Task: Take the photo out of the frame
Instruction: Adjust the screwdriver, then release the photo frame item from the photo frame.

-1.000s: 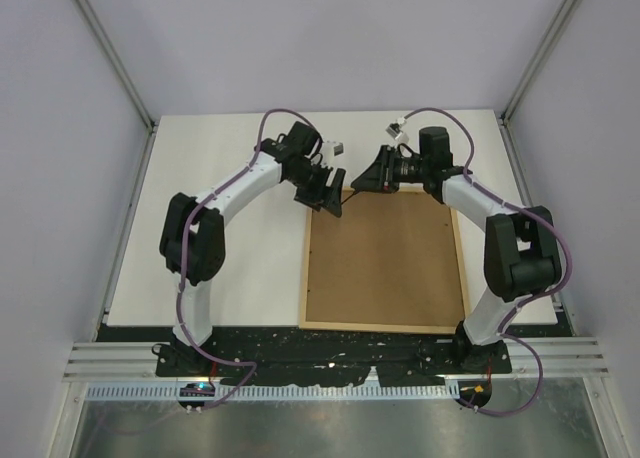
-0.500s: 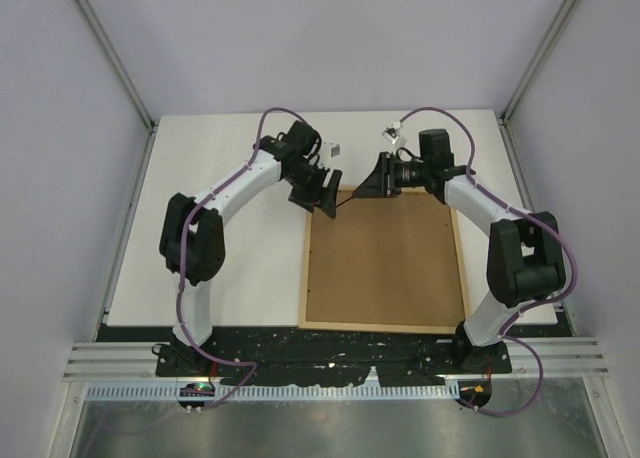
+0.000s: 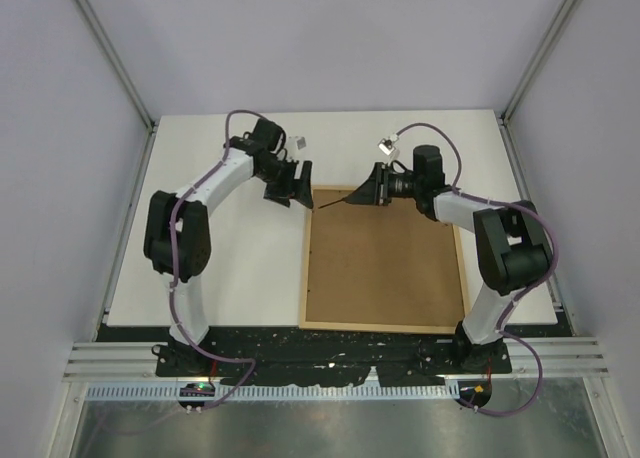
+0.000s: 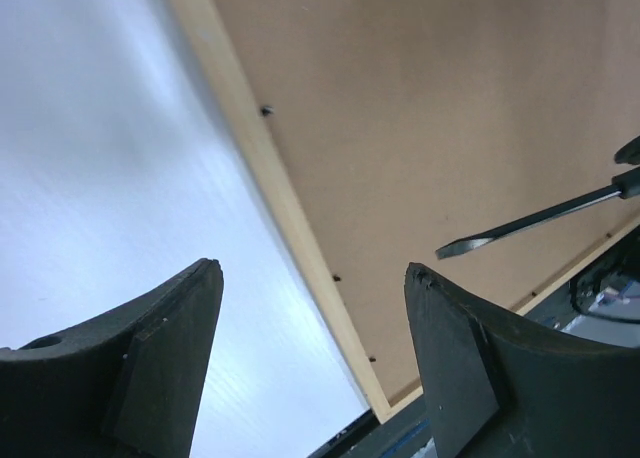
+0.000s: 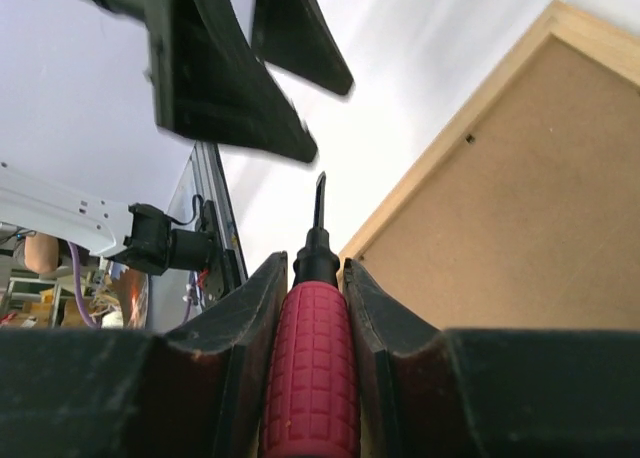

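The frame (image 3: 385, 263) lies face down on the white table, its brown fibreboard back up inside thin pale wood strips (image 4: 270, 168). The photo is hidden beneath that back. My right gripper (image 3: 372, 190) is shut on the red handle of a screwdriver (image 5: 312, 363). Its dark blade (image 4: 530, 222) points left, above the frame's far left corner. My left gripper (image 3: 296, 191) hovers open and empty just left of that corner. The frame's left strip runs between its fingers (image 4: 170, 358) in the left wrist view, and the right wrist view shows it (image 5: 250, 68) ahead of the blade.
Small dark tabs (image 4: 266, 110) dot the inner edge of the frame's left strip. Bare white table (image 3: 220, 258) stretches left of the frame. Metal rails (image 3: 330, 363) run along the near edge by the arm bases, and the enclosure walls close in both sides.
My left gripper has pulled left, off the frame's far corner, and its jaws have widened slightly. My right gripper has swung the screwdriver further left and lower over that corner.
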{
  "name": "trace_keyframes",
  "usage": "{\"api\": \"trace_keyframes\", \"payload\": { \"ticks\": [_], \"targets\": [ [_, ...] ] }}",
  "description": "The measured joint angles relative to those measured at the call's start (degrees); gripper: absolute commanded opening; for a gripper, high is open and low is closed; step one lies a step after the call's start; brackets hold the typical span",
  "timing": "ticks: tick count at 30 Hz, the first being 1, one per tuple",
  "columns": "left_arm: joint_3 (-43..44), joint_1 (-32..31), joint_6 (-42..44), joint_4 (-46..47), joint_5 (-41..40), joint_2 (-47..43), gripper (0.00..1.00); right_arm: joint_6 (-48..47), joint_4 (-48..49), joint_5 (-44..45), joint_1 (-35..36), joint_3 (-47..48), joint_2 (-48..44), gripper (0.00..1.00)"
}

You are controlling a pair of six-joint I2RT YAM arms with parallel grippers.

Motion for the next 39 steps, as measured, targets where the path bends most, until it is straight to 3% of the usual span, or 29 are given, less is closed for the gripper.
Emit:
{"api": "trace_keyframes", "payload": {
  "ticks": [7,18,28,39],
  "targets": [
    [-4.50,8.74,-0.28,5.79,3.32,-2.80,0.77,6.34,9.86,2.03,0.33,-2.71,8.28,0.08],
    [-6.25,6.71,-4.42,9.66,9.20,0.59,0.73,4.63,16.85,8.11,0.44,-4.31,11.37,0.08],
    [-12.68,6.36,-10.16,12.94,10.45,4.04,0.58,-1.77,15.12,9.86,1.44,-1.49,15.26,0.08],
    [-12.92,5.51,-13.60,16.24,12.63,6.38,0.44,-6.86,13.64,10.43,3.91,0.07,15.26,0.08]
  ]
}}
